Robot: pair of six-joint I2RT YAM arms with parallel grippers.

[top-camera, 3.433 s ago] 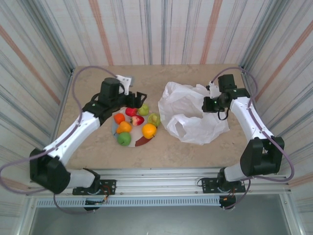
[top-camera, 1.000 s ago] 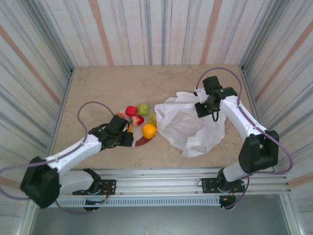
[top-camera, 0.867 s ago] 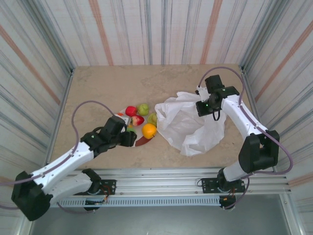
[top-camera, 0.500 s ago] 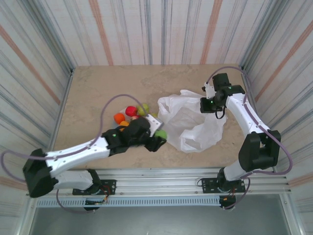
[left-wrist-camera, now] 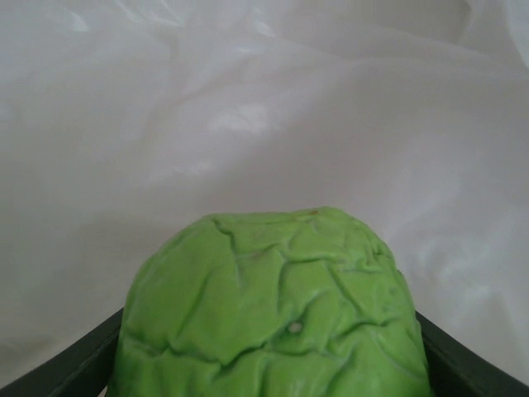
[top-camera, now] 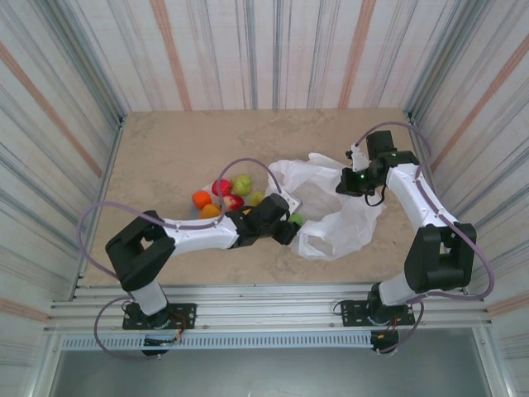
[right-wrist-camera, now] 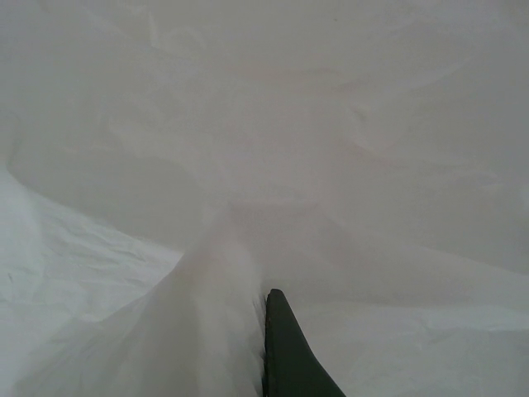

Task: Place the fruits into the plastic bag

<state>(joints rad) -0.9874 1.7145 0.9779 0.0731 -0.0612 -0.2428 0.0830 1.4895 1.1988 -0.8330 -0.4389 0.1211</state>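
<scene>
The plastic bag (top-camera: pixel 335 223) had been drawn up and back at its far edge and now lay with its mouth open toward the left hand (top-camera: pixel 287 225). That hand had swung over from the pile of fruit to the lip of the bag in about a second, carrying a green fruit (top-camera: pixel 296 219) with it. By my reading, the first fruit was at the opening and only needed carrying a little further in and letting go. The other fruits (top-camera: pixel 221 188) were left in a cluster on the surface (top-camera: pixel 165 149) behind the left hand, close beside the bag.

The right hand (top-camera: pixel 354 177) was closed tight on the bag's far rim. Its wrist view showed white film (right-wrist-camera: pixel 207 314) bunched against one dark finger (right-wrist-camera: pixel 285 351).

The left hand stood fairly wide, with its fingers (left-wrist-camera: pixel 58 372) pressed against either side of the green fruit (left-wrist-camera: pixel 273 306). Crinkled white plastic lay directly ahead of the fruit. Whether the fruit was already touching the film could not be told.
</scene>
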